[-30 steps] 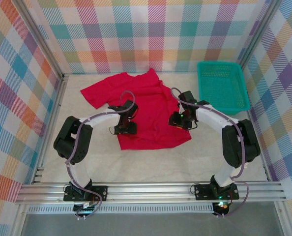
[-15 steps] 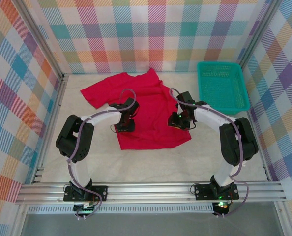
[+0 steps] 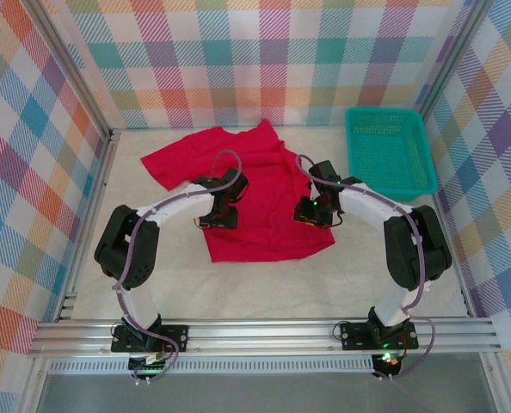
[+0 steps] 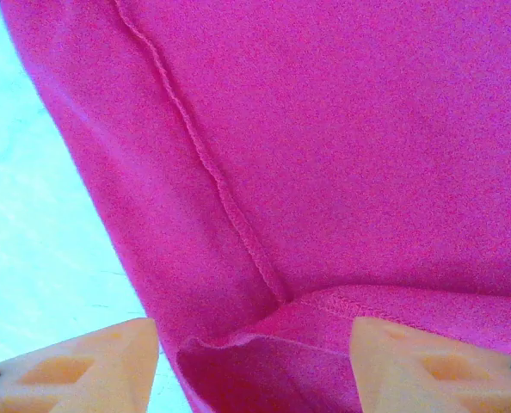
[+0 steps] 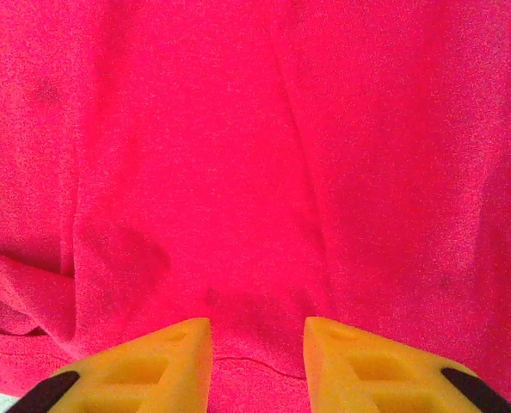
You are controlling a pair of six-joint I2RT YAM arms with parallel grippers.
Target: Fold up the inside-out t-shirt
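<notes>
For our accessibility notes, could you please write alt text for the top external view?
A red t-shirt lies spread and rumpled on a pale table, with the left gripper and right gripper both down over its lower half. A teal basket sits at the table's far right, apart from the shirt, inside plaid walls.

One teal plastic basket (image 3: 390, 155) is sitting in the far right corner of the pale table (image 3: 264, 284). Pastel plaid walls (image 3: 264, 60) are enclosing three sides; a ribbed aluminium rail (image 3: 264, 335) is running along the near edge.
</notes>
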